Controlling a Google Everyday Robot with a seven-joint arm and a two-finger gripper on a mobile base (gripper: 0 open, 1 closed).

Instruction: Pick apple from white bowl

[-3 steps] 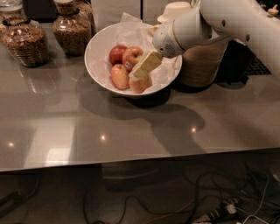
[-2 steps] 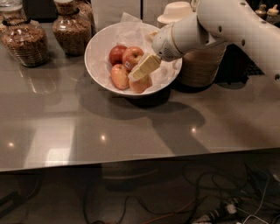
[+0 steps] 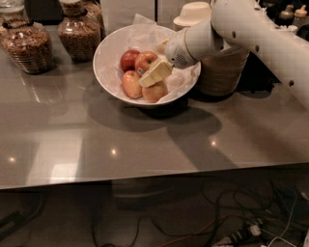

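The white bowl (image 3: 108,53), wide and lined with crinkled white paper, stands on the grey table toward the back. Several red-yellow apples lie in it: one at the back left (image 3: 128,59), one beside it (image 3: 145,60), one at the front left (image 3: 131,84), one at the front (image 3: 156,92). My gripper (image 3: 153,71) reaches in from the right on the white arm (image 3: 241,29). It sits low inside the bowl, right over the apples, between the back middle apple and the front one.
Two glass jars of brown snacks (image 3: 28,44) (image 3: 79,29) stand at the back left. A beige woven container (image 3: 222,70) is to the right of the bowl under my arm, with stacked small beige bowls (image 3: 192,12) behind it. Cables lie on the floor below.
My gripper has shifted slightly left inside the bowl, and the arm's elbow has swung a little. The apples and the bowl have not moved.
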